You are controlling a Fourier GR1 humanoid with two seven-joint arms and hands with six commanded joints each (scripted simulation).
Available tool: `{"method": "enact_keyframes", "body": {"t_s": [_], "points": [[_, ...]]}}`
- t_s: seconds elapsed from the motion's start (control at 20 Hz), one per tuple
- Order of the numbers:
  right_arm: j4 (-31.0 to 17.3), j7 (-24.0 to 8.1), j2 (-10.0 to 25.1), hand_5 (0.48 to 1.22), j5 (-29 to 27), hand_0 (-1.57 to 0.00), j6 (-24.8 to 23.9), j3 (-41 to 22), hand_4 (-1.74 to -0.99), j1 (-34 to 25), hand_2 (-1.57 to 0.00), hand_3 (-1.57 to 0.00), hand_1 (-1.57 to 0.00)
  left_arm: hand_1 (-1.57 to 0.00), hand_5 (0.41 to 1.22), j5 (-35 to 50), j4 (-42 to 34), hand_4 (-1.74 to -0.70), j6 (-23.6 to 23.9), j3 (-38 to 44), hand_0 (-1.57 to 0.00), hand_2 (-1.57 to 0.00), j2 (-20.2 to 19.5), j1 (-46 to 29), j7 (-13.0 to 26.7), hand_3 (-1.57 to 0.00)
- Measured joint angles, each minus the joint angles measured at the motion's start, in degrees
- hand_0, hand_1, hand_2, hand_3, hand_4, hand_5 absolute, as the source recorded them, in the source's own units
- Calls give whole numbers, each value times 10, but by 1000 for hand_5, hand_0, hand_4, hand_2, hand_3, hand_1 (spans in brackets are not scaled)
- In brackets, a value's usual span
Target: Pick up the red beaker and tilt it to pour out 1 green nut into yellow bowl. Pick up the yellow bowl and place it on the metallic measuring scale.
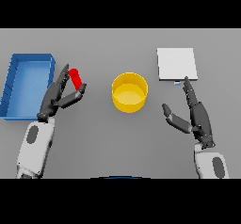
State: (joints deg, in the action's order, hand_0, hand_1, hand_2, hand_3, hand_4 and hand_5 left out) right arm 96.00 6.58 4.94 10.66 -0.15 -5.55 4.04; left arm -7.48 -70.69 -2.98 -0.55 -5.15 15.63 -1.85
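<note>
step: grasp red beaker (75, 78) | left hand (60, 97) spread around it, not pinching | advice: close firmly, lift upright, carry right to yellow bowl (129, 92) | right hand (195, 116) spread, idle

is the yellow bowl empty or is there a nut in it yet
Empty, as far as shows: the round yellow bowl has only plain yellow inside, no green nut. The small red beaker sits at the left hand.
</note>
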Motion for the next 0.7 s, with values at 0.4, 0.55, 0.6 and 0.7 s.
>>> {"method": "enact_keyframes", "body": {"t_s": [0.4,0.55,0.6,0.7], "points": [[9,-15,-5,639,-7,1,1,0,-1240,3,1,1,1,1,673,-29,108,-1207,32,10,1,1,9,91,-5,1],[3,-11,-3,642,-8,1,1,4,-1245,4,1,1,1,1,695,-23,139,-1246,39,24,1,1,10,111,-29,1],[3,-11,-6,643,-8,1,-1,3,-1244,3,1,1,1,1,700,-16,150,-1270,36,27,1,1,19,113,-45,1],[13,-8,-4,646,-8,1,1,1,-1246,8,1,1,1,1,719,-3,180,-1303,37,44,1,-6,25,128,-74,1]]}}
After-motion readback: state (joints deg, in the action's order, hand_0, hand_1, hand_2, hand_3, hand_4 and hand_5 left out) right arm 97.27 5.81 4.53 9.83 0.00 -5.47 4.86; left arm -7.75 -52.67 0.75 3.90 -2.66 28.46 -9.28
